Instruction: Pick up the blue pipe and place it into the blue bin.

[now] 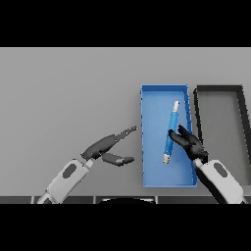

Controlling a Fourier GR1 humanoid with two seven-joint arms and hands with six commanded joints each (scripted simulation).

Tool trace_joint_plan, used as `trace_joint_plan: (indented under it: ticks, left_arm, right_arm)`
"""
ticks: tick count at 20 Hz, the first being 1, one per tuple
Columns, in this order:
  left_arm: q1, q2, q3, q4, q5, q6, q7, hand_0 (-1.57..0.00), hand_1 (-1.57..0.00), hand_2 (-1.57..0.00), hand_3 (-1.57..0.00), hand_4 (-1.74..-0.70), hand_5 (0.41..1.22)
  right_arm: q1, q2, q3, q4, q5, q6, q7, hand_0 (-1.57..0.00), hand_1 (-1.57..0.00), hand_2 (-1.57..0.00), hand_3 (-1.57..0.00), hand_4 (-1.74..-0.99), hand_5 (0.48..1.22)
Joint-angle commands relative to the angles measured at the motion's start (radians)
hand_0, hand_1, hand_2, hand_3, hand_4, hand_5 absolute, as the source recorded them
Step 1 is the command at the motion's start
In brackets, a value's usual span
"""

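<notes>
A blue pipe (170,131) with pale ends lies tilted inside the blue bin (153,171), running from its upper right toward its lower middle. My right hand (190,143) hovers over the bin's right side, its fingers curled, the front one reaching over the pipe. My left hand (105,146) is over the grey table left of the bin, with fingers stretched toward the bin's left wall and the thumb held apart below them.
A dark bin (219,88) stands right beside the blue bin on its right, running to the view's right edge. Grey table (68,93) spreads to the left and behind.
</notes>
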Motion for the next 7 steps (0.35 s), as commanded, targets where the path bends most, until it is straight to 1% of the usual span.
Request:
trace_joint_plan:
  ticks: [1, 2, 4, 5, 6, 7]
  left_arm:
    - [0.002, 0.01, 0.007, 0.003, 0.0, -0.001, -0.002, 0.0, 0.0, 0.0, 0.0, -0.83, 0.471]
    - [0.008, 0.012, 0.001, 0.003, -0.009, 0.0, -0.014, 0.0, 0.0, 0.0, 0.0, -0.83, 0.47]
    - [0.002, 0.0, -0.005, 0.002, -0.014, 0.005, -0.008, 0.0, 0.0, 0.0, 0.0, -0.83, 0.472]
    - [-0.003, 0.0, -0.004, 0.006, -0.016, 0.004, -0.011, 0.0, 0.0, 0.0, 0.0, -0.83, 0.472]
    - [0.001, -0.001, -0.007, 0.002, -0.019, 0.008, -0.003, 0.0, 0.0, 0.0, 0.0, -0.83, 0.473]
    - [0.003, 0.0, -0.006, 0.0, -0.022, 0.012, -0.012, 0.0, 0.0, 0.0, 0.0, -0.83, 0.474]
  right_arm:
    - [0.002, -0.003, 0.002, -0.004, -0.004, -0.002, 0.0, -0.03, -0.02, -0.02, -0.01, -1.182, 0.789]
    - [0.01, 0.005, -0.005, -0.005, -0.01, -0.008, -0.015, -0.03, -0.02, -0.02, -0.01, -1.176, 0.783]
    - [0.003, -0.002, 0.011, -0.007, 0.003, -0.003, -0.013, -0.02, -0.01, -0.01, -0.01, -1.186, 0.772]
    - [-0.003, -0.003, 0.008, -0.005, -0.003, -0.01, -0.001, -0.02, -0.01, -0.01, -0.01, -1.186, 0.766]
    - [-0.007, -0.001, 0.003, 0.0, -0.01, -0.007, -0.003, -0.02, -0.01, -0.01, -0.01, -1.186, 0.767]
    - [-0.012, 0.0, 0.014, 0.0, 0.0, -0.002, -0.007, -0.02, -0.01, -0.01, -0.01, -1.186, 0.769]
